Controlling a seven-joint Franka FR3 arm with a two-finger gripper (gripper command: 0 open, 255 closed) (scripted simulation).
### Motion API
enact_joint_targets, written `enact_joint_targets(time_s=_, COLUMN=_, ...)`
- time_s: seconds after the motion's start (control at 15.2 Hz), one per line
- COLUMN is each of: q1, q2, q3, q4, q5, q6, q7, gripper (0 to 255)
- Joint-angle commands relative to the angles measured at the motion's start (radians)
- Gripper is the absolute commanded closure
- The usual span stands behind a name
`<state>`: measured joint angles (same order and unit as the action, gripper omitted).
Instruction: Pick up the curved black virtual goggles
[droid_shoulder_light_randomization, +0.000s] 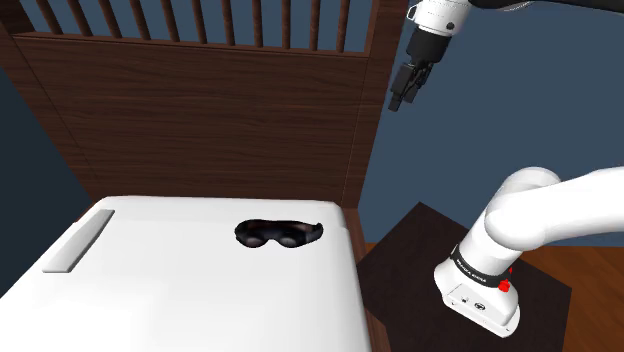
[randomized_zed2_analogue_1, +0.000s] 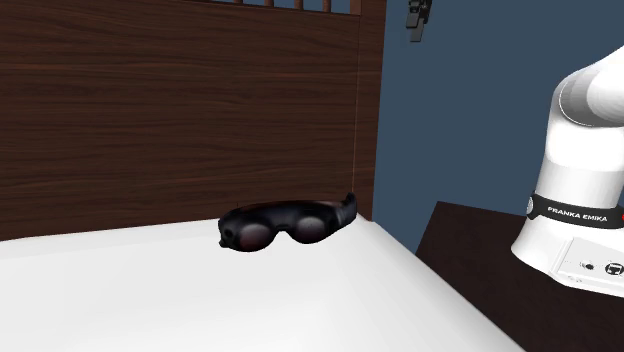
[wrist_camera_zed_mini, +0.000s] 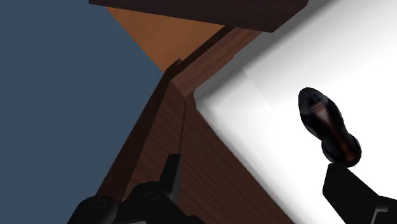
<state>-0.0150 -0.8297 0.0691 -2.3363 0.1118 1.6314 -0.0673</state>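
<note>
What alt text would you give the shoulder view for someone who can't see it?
Curved black glossy goggles lie on a white bed close to its dark wooden headboard. A white robot arm rises from the lower right, its black pincer hanging high above, right of the goggles.

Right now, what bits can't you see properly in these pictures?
Hand: second exterior view, the top edge cuts off its upper part.
Goggles: wrist view, one end meets a black finger, so where it stops is unclear.
Arm: shoulder view, its middle runs out past the right and top edges.
Bed: shoulder view, the bottom edge cuts off its near end.
</note>
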Motion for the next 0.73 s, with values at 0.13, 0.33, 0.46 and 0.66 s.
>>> enact_joint_targets(time_s=0.13, q1=0.017, q2=0.038, q3=0.034, q4=-0.015, q5=0.006, q6=0.049, q7=0.002, gripper=0)
enact_joint_targets(time_s=0.33, q1=0.040, q2=0.102, q3=0.086, q4=-0.031, q5=0.012, q6=0.121, q7=0.008, gripper=0)
enact_joint_targets(time_s=0.46, q1=0.054, q2=0.149, q3=0.121, q4=-0.037, q5=0.013, q6=0.169, q7=0.012, gripper=0)
enact_joint_targets(time_s=0.66, q1=0.072, q2=0.226, q3=0.173, q4=-0.040, q5=0.009, q6=0.240, q7=0.022, gripper=0)
